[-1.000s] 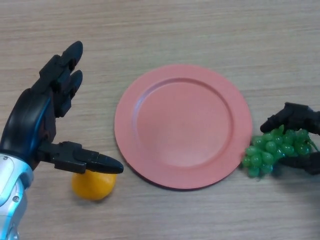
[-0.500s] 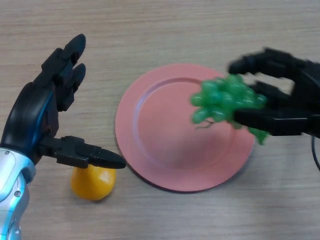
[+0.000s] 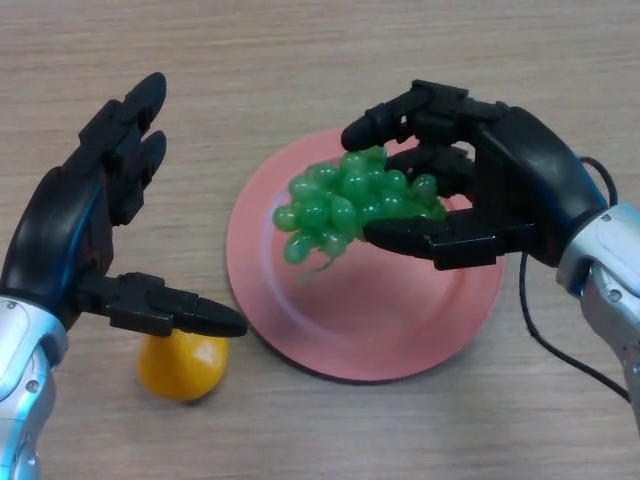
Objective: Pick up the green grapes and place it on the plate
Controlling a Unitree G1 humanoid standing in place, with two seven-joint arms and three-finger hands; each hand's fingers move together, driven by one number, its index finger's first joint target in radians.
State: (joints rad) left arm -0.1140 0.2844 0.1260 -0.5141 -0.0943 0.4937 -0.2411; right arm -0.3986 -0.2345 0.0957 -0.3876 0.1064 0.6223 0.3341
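Observation:
A bunch of green grapes point(image 3: 340, 205) is held in my right hand point(image 3: 500, 190), whose fingers and thumb are curled round it. The hand holds the bunch over the upper middle of the pink plate point(image 3: 330, 320), above its surface. My left hand point(image 3: 75, 230) is open, fingers straight and thumb out, hovering at the left of the plate.
An orange point(image 3: 182, 365) lies on the wooden table point(image 3: 330, 50) just under my left thumb, close to the plate's lower left rim.
My right hand lifted the grapes from the table at the plate's right edge and carried them leftward over the plate. The left hand has barely moved.

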